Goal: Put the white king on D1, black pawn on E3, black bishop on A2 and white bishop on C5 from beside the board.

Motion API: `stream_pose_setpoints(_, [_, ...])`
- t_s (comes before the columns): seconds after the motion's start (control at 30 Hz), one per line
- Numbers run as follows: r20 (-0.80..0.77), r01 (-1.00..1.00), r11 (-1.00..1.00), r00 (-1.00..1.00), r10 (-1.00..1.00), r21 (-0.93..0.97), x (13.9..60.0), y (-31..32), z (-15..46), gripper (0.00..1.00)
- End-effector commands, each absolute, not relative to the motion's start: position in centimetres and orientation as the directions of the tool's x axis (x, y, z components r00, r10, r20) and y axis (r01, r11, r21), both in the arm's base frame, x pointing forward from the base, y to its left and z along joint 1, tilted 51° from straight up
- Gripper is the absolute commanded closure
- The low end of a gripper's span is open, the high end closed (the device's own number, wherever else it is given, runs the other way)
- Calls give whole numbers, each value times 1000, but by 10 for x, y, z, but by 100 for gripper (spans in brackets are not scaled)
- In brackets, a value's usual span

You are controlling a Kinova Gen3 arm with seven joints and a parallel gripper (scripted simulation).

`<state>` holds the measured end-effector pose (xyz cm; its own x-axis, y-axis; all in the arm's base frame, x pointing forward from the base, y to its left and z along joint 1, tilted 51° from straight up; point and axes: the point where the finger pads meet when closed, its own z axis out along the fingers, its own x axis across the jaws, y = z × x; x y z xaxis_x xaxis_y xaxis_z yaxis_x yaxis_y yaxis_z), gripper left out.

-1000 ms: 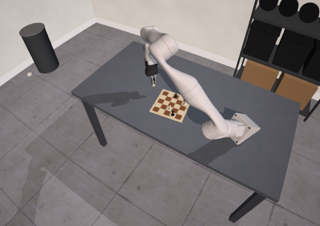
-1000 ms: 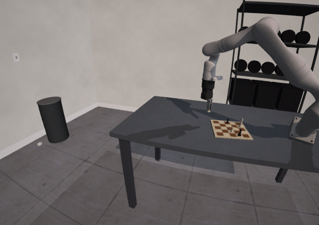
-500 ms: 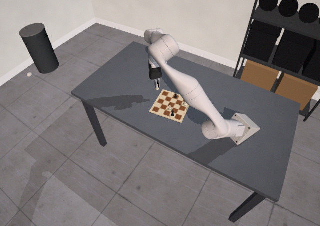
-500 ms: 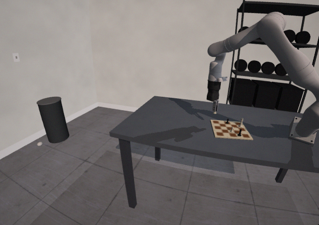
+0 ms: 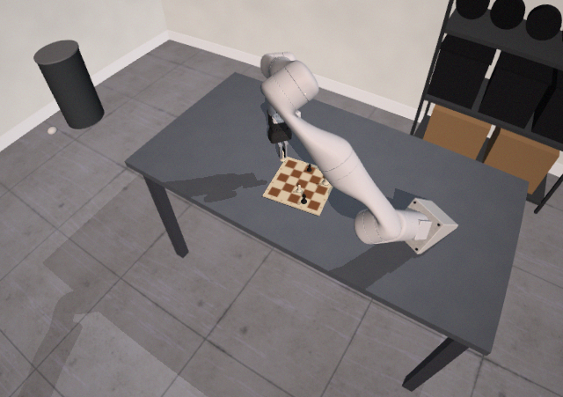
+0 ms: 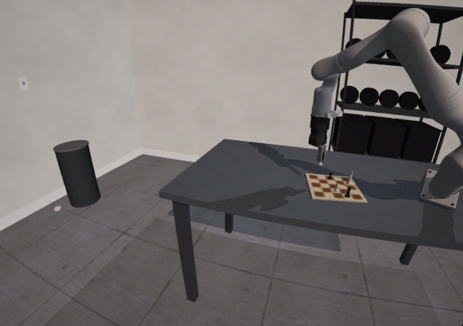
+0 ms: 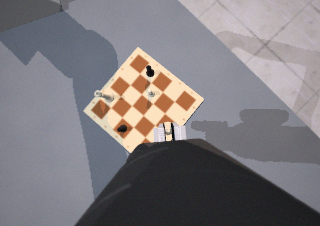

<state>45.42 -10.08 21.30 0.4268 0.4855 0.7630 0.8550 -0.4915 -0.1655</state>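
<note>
Our end effector [image 5: 283, 155] [image 6: 321, 160] [image 7: 168, 129] points down with its fingers only slightly apart, closed around a white piece [image 5: 282, 153] [image 6: 320, 163] [image 7: 168, 129]. We cannot tell from its visible part which kind of chessman it is. We hold it above the surface [image 5: 204, 133] [image 6: 231, 173] [image 7: 240, 91], in the air near the end of the chessboard [image 5: 269, 196] [image 6: 309, 188] [image 7: 136, 50] that lies farther from the arm's base [image 5: 448, 225] [image 6: 426, 194].

Four pieces stand on our board. One black piece [image 5: 309, 167] [image 6: 330, 175] [image 7: 122, 128] is on a brown square along the side away from the exterior camera. Diagonally across the board, another black piece [image 5: 303, 199] [image 6: 348, 192] [image 7: 150, 71] stands on a cream edge square, upright. Close to it, we see a small white piece [image 5: 298, 188] [image 6: 336, 188] [image 7: 151, 93] upright on a cream square inside the outer ring. A taller white piece [image 5: 325, 182] [image 6: 350, 178] [image 7: 105, 95] stands on a cream square along the side nearer our arm's base; from the top, our arm partly crowds the sight of it. The edge letters and digits are too small for us to read.
</note>
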Motion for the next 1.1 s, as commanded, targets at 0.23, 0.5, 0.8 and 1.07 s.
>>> stream_pose_setpoints(0.23, [767,855,-496,418,486,-152,457,-100,214,100])
stream_pose_setpoints(0.5, [767,854,-497,419,487,-151,464,-83,199,100])
stream_pose_setpoints(0.8, [766,854,-497,419,487,-151,474,-59,177,100])
stream_pose_setpoints(1.07, [766,854,-498,419,487,-151,483,-38,158,100])
